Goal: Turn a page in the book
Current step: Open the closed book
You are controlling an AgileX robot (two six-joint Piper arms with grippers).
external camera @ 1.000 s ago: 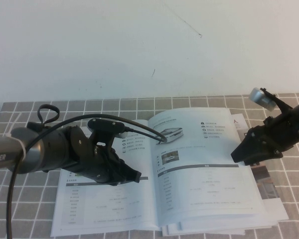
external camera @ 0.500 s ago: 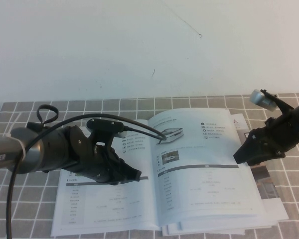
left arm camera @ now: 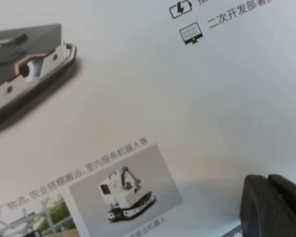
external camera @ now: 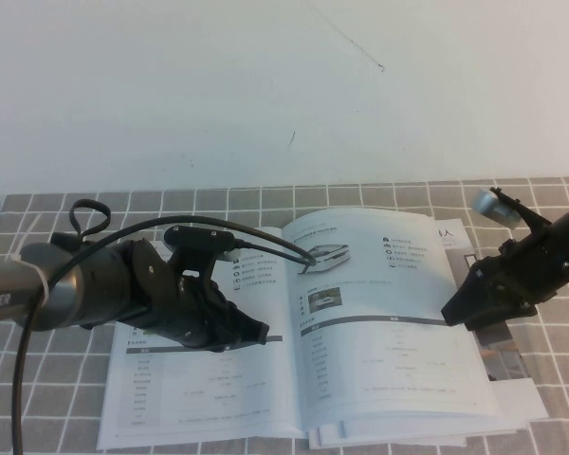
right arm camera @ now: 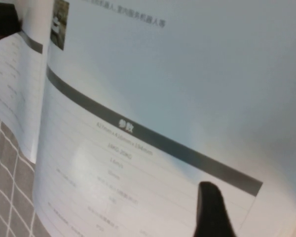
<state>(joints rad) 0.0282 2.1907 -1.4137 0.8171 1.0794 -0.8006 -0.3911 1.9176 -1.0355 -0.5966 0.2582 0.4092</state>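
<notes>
The book lies open on the tiled cloth. Its right-hand page shows a white low flat vehicle, icon lists and a dark header bar. My left gripper is shut and empty, low over the left page beside the spine. In the left wrist view its fingertips sit just above the page, near the vehicle photo. My right gripper hangs at the right page's outer edge. The right wrist view shows that page and its header bar close below.
Colour brochures lie under the book and stick out at its right and bottom. The grey tiled cloth covers the table up to a white wall. The left arm's black cable loops above the left page.
My right gripper has moved down and a little towards the page's outer edge. The left arm has not moved, but the book's right page has bowed slightly inward.
</notes>
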